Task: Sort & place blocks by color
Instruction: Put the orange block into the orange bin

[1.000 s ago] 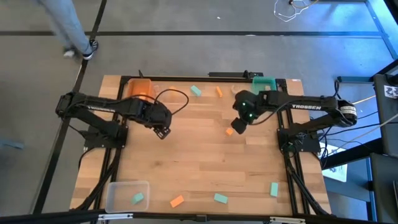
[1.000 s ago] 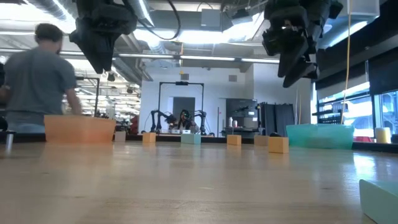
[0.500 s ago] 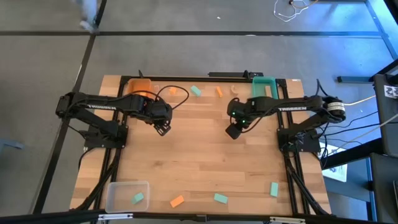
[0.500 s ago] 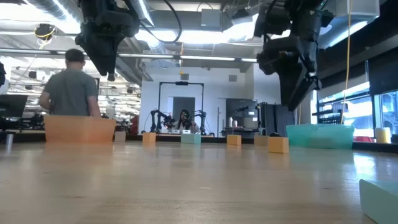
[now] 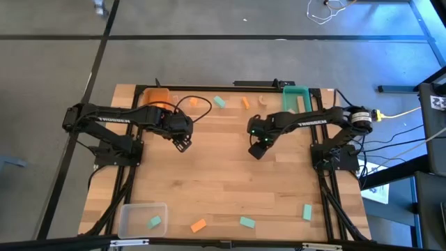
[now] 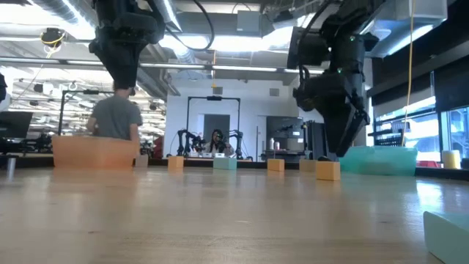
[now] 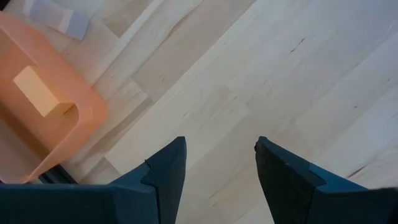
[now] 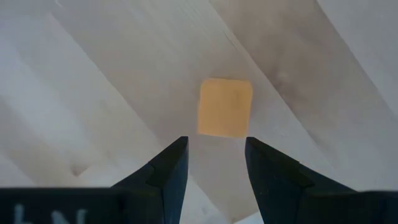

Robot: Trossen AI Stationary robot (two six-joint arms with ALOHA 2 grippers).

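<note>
A small orange block (image 8: pixel 225 107) lies flat on the wooden table. My right gripper (image 8: pixel 216 143) hangs just above it, open and pointing down, with the block ahead of its fingertips and touching neither. In the high view this gripper (image 5: pixel 258 148) hides the block. In the low view it (image 6: pixel 343 147) stands over the block (image 6: pixel 327 170). My left gripper (image 5: pixel 182 145) waits open and empty above bare table, near the orange bin (image 7: pixel 43 118), which holds a pale orange block (image 7: pixel 37 90). Other blocks lie scattered: teal (image 5: pixel 219 102), orange (image 5: pixel 245 102), orange (image 5: pixel 198 225), teal (image 5: pixel 247 222).
The orange bin (image 5: pixel 157 97) stands at the far left and a teal bin (image 5: pixel 295 94) at the far right. A clear bin (image 5: pixel 141 218) at the near left holds a teal block (image 5: pixel 154 222). Another teal block (image 5: pixel 306 212) lies near right. A person (image 6: pixel 117 121) shows beyond the table.
My right gripper has come down toward the orange block, shifting a little toward the table's left and near edges and tipping steeper, and now covers the block from above. Its fingers stay open. The person behind the table has walked across.
</note>
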